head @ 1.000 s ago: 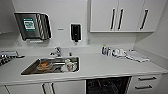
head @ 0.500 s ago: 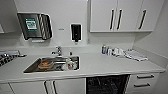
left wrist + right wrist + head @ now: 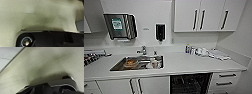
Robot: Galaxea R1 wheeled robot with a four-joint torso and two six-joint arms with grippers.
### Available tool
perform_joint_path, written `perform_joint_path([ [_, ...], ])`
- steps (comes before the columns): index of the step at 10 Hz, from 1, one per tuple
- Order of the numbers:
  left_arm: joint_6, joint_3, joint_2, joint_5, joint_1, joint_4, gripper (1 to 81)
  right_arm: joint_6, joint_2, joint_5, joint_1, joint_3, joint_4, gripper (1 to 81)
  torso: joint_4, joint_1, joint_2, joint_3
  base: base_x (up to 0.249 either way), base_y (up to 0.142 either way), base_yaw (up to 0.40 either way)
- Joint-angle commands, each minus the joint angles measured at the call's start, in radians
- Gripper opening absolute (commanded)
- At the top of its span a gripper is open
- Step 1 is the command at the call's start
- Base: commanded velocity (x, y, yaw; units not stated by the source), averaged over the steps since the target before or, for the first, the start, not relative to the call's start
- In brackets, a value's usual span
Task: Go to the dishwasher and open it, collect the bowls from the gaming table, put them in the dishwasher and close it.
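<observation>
The dishwasher (image 3: pixel 190 83) sits under the white counter (image 3: pixel 191 65), to the right of the sink. Its dark inside shows, with faint rack wires, and the steel front is below the picture's edge. The bowls and the gaming table are out of view. Both wrist views look down on a speckled beige floor (image 3: pixel 41 15) (image 3: pixel 50 63), with dark parts of the robot along one edge.
A steel sink (image 3: pixel 137 63) with a tap and some dishes is set in the counter at the left. Bottles and cloths (image 3: pixel 201 52) lie at the back right. White wall cabinets (image 3: pixel 201 15), a paper-towel dispenser (image 3: pixel 120 26) and a soap dispenser (image 3: pixel 160 32) hang above. Drawers (image 3: pixel 226 79) are to the right of the dishwasher.
The whole head view has shifted slightly, so more of the dishwasher's dark opening under the counter shows now. Nothing on the counter has moved.
</observation>
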Motion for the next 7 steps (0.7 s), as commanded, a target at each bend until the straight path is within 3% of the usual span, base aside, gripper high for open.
perform_joint_path([
  [1,0.006,0.005,-0.006,0.035,-0.065,0.008,81.1,0.0,0.028,0.017,0.044,-0.061,-0.098,81.1,0.0,0.0,0.0,0.0,0.0,0.0,0.0],
  [4,0.001,-0.047,0.008,0.03,-0.065,0.002,81.1,0.0,0.08,0.118,-0.019,-0.127,-0.215,81.1,0.0,0.0,0.0,0.0,0.0,0.0,0.0],
  [7,-0.002,-0.15,0.066,0.032,-0.065,0.006,81.1,0.0,0.192,0.135,-0.059,-0.297,-0.284,81.1,0.0,0.0,0.0,0.0,0.0,0.0,0.0],
])
